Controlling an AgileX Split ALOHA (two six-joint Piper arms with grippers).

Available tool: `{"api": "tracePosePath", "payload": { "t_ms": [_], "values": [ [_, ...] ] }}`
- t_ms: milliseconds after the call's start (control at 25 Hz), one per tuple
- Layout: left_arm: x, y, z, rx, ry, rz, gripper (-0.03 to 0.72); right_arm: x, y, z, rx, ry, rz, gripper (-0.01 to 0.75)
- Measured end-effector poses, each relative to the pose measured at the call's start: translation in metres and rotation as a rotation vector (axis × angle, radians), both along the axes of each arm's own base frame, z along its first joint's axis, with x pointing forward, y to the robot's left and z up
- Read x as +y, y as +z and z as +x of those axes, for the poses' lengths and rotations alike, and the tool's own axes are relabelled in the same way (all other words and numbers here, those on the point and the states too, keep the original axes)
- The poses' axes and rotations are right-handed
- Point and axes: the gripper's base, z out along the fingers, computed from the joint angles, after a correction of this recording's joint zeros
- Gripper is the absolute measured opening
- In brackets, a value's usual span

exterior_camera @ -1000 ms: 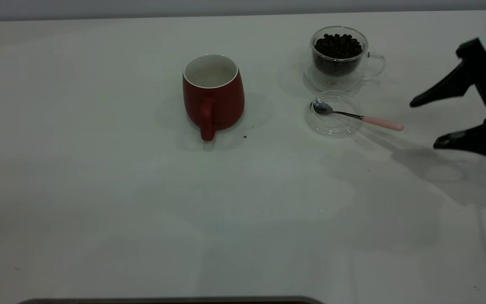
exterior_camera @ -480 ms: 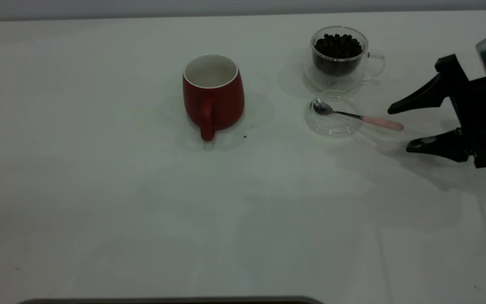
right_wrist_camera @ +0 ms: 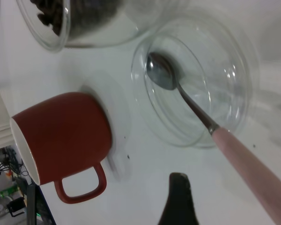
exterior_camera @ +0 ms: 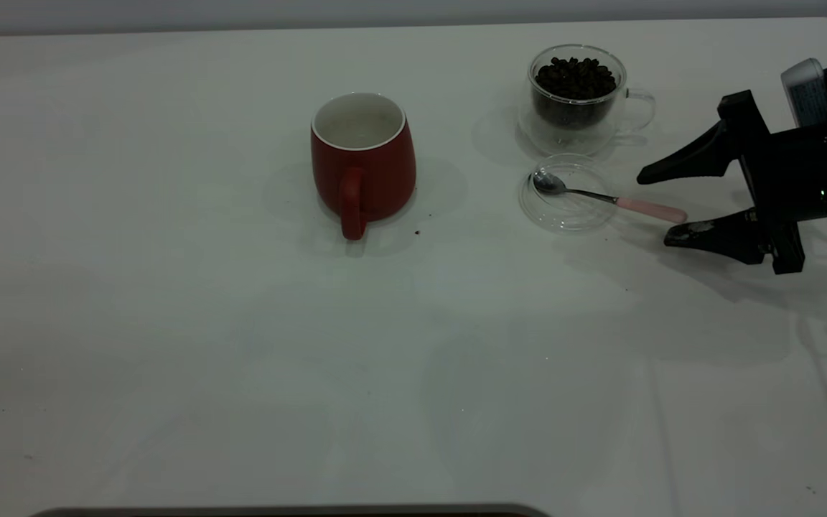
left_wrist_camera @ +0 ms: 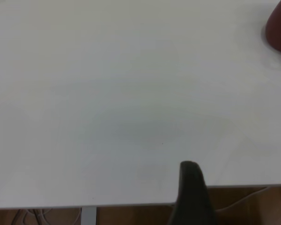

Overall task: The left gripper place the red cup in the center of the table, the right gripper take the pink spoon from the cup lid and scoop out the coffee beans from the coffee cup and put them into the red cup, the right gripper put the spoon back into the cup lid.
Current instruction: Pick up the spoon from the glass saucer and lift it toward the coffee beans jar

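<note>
Exterior view, right pincer (exterior_camera: 652, 207) spread open beside pink spoon (exterior_camera: 609, 199) on cup lid (exterior_camera: 566, 210), coffee cup (exterior_camera: 577, 97) behind.

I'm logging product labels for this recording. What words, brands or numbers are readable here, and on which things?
No text can be read.
Right arm's grey sticker: print too small to read.
Red cup, coffee cup, cup lid, pink spoon: unmarked.
</note>
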Motion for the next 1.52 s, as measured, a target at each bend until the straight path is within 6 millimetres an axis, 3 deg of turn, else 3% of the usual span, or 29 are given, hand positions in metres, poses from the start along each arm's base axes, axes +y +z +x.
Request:
{"api": "tracePosePath", "payload": {
  "t_ms": [600,880,1200,1520],
  "values": [
    [0.0,0.0,0.0,0.0,0.0,0.0,0.586,0.007,0.003,0.01,-0.032,0.022,0.005,0.518],
    [0.0,0.0,0.0,0.0,0.0,0.0,0.586,0.0,0.003,0.011,-0.047,0.014,-0.004,0.477],
    [0.0,0.0,0.0,0.0,-0.001,0.001,0.586,-0.001,0.004,0.013,-0.068,0.026,-0.014,0.377],
    [0.0,0.0,0.0,0.0,-0.001,0.002,0.586,-0.002,0.007,0.022,-0.101,0.029,-0.026,0.348]
  ]
}}
